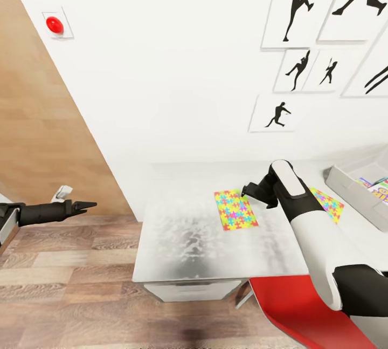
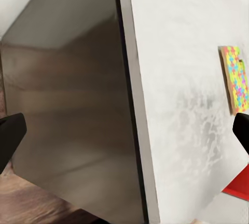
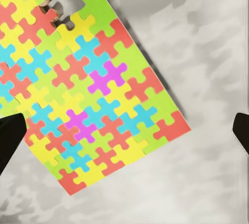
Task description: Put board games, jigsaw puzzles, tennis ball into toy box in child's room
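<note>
My left gripper (image 1: pixel 89 206), jaws apart, hangs over bare floor (image 1: pixel 64 279) beside the table (image 1: pixel 183 246) edge. Two jigsaw puzzles (image 1: pixel 235 209) (image 1: pixel 330 204) lie flat; my right gripper (image 1: pixel 249 191), jaws apart, hovers above the nearer. One toy box (image 1: pixel 350 187) sits rightmost.

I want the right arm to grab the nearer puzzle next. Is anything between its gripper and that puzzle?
Nothing visible. The right gripper hangs open just above the puzzle, which lies flat on the bare table with its top unobstructed.
</note>
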You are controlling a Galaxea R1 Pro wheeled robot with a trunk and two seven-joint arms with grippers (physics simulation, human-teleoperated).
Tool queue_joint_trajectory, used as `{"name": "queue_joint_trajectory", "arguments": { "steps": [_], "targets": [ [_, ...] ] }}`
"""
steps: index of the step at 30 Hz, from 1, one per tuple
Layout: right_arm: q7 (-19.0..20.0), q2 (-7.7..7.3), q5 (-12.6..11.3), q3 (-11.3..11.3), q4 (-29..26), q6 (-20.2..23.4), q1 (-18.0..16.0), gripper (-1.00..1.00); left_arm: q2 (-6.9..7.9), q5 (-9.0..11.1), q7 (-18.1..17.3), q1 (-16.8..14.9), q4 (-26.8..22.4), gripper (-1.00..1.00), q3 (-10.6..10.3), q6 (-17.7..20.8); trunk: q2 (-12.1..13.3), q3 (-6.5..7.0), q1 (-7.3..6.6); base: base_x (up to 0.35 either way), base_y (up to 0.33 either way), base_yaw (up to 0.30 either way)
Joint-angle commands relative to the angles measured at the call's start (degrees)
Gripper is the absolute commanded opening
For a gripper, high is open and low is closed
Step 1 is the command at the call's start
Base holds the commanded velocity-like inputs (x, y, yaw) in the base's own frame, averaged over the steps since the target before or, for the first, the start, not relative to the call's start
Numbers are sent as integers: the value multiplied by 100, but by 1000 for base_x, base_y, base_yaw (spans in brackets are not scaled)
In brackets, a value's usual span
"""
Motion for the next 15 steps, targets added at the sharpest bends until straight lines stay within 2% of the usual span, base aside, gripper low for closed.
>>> {"name": "queue_joint_trajectory", "arguments": {
  "steps": [1,9,11,15],
  "targets": [
    [-56,-11,-54,27,-5,26,-8,100,7,16,-9,-7,-14,100,1,48,-11,-20,3,0,0,0],
    [-58,-24,-48,39,3,28,-21,100,77,18,-44,-26,-138,100,2,121,-11,-95,3,0,0,0],
    [-62,-30,-47,38,-12,41,-50,100,147,22,-55,-31,-179,100,2,274,-11,-114,3,0,0,0],
    [-63,-38,-46,44,-12,48,-114,100,195,19,-58,-33,-357,100,-3,519,-11,-152,3,0,0,0]
  ]
}}
